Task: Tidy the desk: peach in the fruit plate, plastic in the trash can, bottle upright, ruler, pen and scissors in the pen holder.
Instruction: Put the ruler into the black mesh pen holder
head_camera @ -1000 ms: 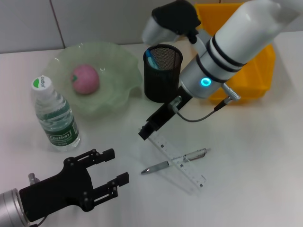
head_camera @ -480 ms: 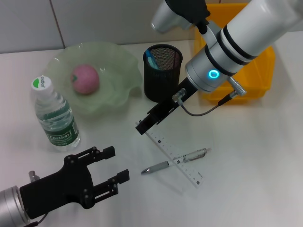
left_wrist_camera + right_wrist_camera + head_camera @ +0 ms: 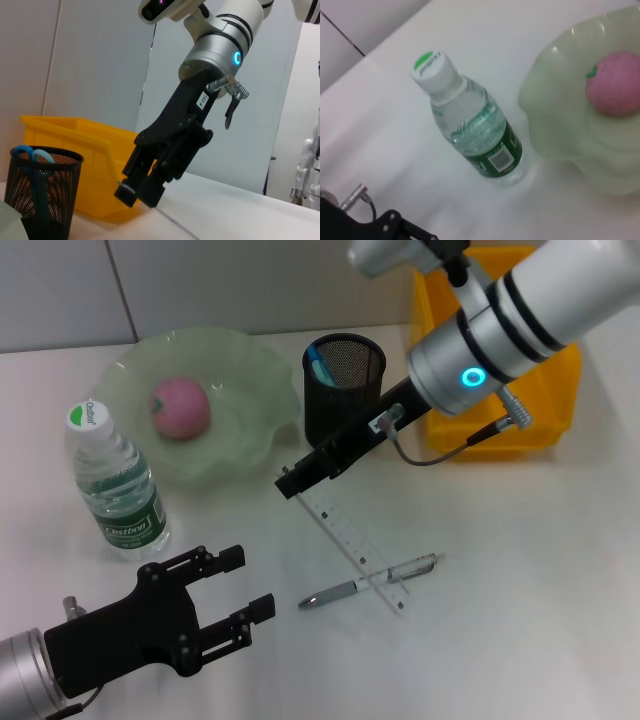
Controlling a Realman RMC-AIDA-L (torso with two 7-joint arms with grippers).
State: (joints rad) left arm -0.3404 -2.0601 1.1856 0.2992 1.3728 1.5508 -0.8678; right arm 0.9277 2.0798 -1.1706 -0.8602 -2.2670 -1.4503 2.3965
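The right gripper (image 3: 290,480) reaches in from the far right, its black fingers clamped on the far end of a clear plastic ruler (image 3: 355,552). The ruler slants from that grip down toward the near right, and its near end passes over a silver pen (image 3: 368,581) on the white table (image 3: 540,580). From the left wrist view the same gripper (image 3: 134,192) shows low over the table with the thin edge of the ruler (image 3: 167,218) running out below it.

Just behind the right gripper stands a black mesh pen holder (image 3: 343,392) with blue-handled scissors (image 3: 316,368) inside it. To the right of the holder is a yellow plastic bin (image 3: 545,390). To the left of the holder sits a pale green wavy-edged glass fruit plate (image 3: 235,430) holding a pink peach (image 3: 180,407).

A clear plastic water bottle with a green label and white cap (image 3: 115,485) stands upright near the left edge, just in front of the fruit plate. The right wrist view shows the bottle (image 3: 472,130) standing beside the plate (image 3: 555,125), with the peach (image 3: 615,82) resting in it.

The left gripper (image 3: 235,592) hovers at the near left, in front of the bottle, its black fingers apart and holding nothing.
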